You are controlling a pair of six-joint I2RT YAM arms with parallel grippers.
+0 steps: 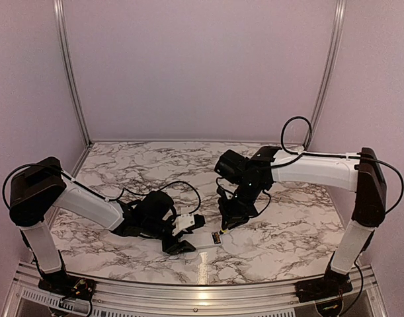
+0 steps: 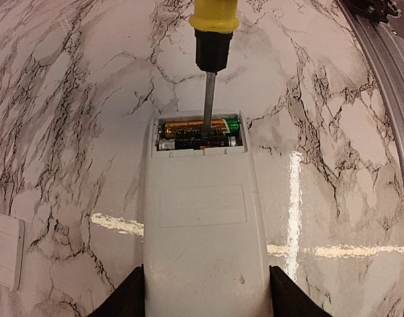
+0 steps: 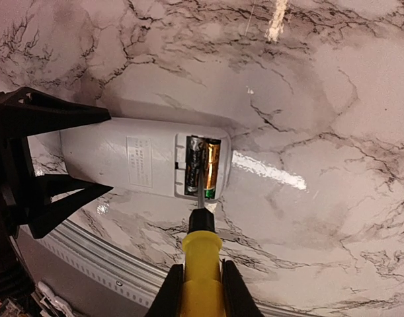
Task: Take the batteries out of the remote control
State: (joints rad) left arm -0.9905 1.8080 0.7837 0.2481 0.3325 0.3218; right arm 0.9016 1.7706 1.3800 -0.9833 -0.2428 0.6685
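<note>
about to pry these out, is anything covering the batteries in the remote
Nothing visible does. The remote control is uncovered at that end and both batteries lie exposed. Only the screwdriver in the right gripper reaches them, its tip on the batteries; the left gripper clamps the remote's other end.

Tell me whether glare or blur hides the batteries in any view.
Left wrist: batteries sharp, only the screwdriver shaft overlaps them; a glare streak crosses the table beside the remote, clear of them. Right wrist: sharp too, a bright reflection just past the remote's end. Top: batteries small but visible.
</note>
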